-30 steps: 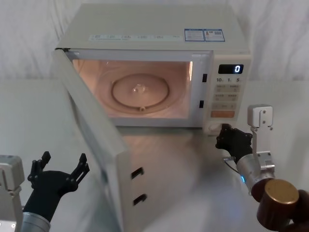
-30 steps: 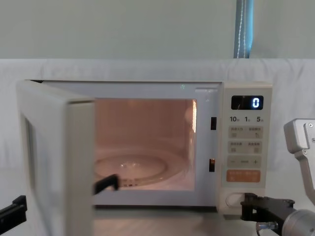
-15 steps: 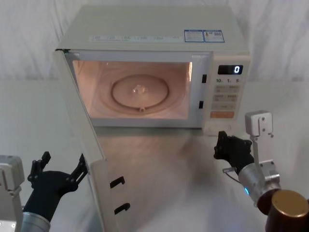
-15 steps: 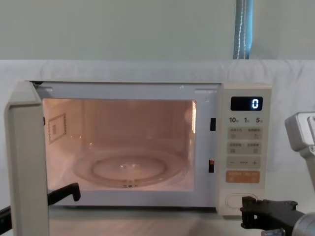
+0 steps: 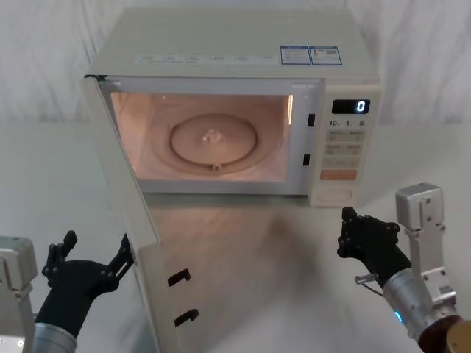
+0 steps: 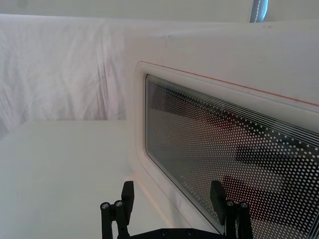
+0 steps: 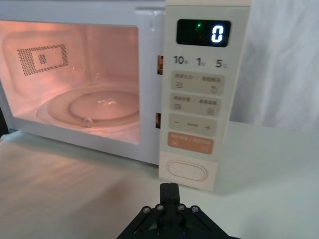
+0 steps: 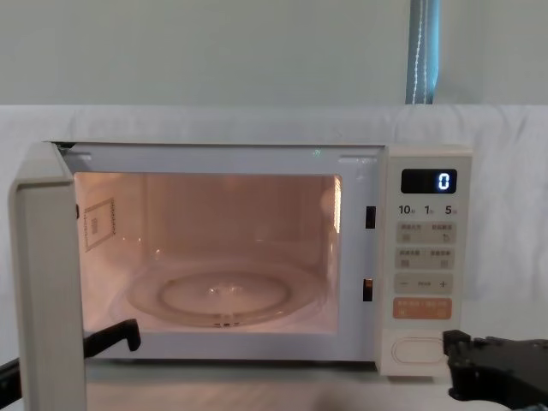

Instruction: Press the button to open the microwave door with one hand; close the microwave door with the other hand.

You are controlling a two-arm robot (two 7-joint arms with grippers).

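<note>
On microwave [image 5: 243, 51] keypad, "0", "10 1 5"; door [image 5: 140, 243] open; left gripper [image 5: 90, 257] spread, right gripper [image 5: 352, 229] closed, off button [image 7: 187, 171]

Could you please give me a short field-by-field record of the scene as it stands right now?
microwave: on the table, interior lit, display shows 0
microwave door: swung wide open toward the robot's left
button: at the foot of the keypad strip, untouched
right gripper: shut, in front of the button, apart from it
left gripper: open, low beside the door's outer face, window close ahead
turntable: glass plate, nothing on it
</note>
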